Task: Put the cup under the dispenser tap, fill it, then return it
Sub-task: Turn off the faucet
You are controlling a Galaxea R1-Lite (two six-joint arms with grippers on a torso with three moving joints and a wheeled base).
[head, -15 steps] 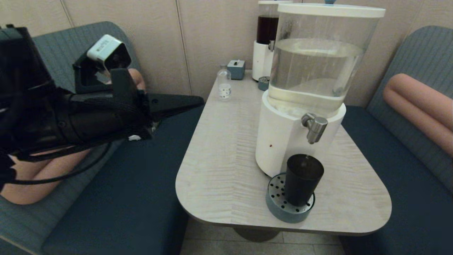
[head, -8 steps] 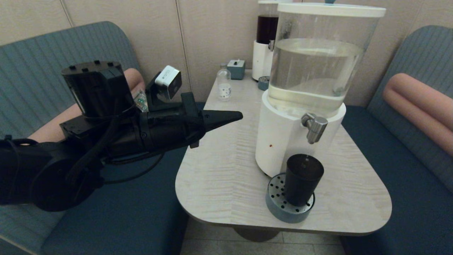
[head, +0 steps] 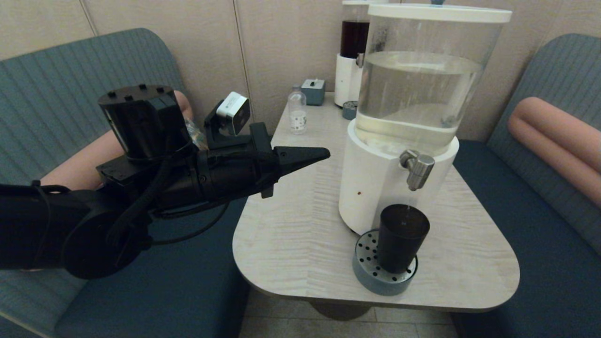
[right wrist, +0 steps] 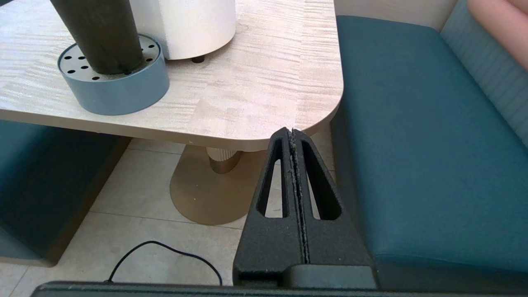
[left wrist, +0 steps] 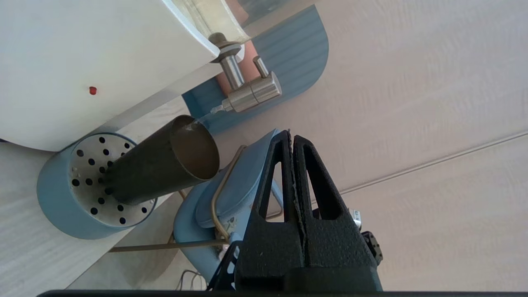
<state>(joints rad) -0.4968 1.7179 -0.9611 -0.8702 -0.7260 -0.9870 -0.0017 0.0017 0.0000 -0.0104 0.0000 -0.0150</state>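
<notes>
I see the cup [head: 398, 237] standing under the dispenser tap [head: 417, 170], my left hand [head: 324, 152] closed, empty, well left of it.

We see a matt dark plastic cup [head: 403, 237], a brushed metal tap [head: 417, 168], a clear glossy tank [head: 422, 80] on a smooth white base [head: 371, 188], a pale wood-grain table [head: 296, 225], and rough matt black gripper fingers [left wrist: 307, 181].
</notes>
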